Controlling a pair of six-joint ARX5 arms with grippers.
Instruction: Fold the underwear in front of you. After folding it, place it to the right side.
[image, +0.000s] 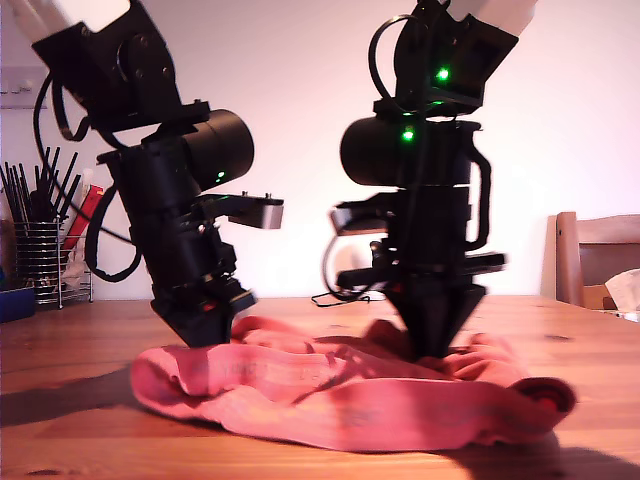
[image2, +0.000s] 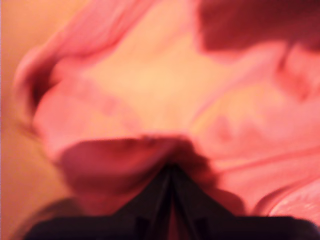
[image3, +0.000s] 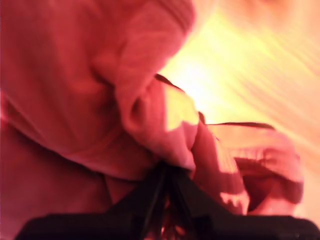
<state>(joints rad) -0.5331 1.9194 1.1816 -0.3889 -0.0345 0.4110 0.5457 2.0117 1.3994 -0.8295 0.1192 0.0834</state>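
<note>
The coral-red underwear lies crumpled in a low heap on the wooden table. Its paler waistband runs along the front. One arm's gripper presses into the heap's end at the exterior view's left. The other arm's gripper is down in the cloth right of the heap's middle. The wrist views do not show which arm is which. My first gripper is shut with a fold of the underwear bunched at its tip. My second gripper is shut on a pinched ridge of the underwear.
A wire rack of dark utensils and a blue container stand at the exterior view's far left. A wooden chair is at that view's right edge. A thin cable lies behind the arms.
</note>
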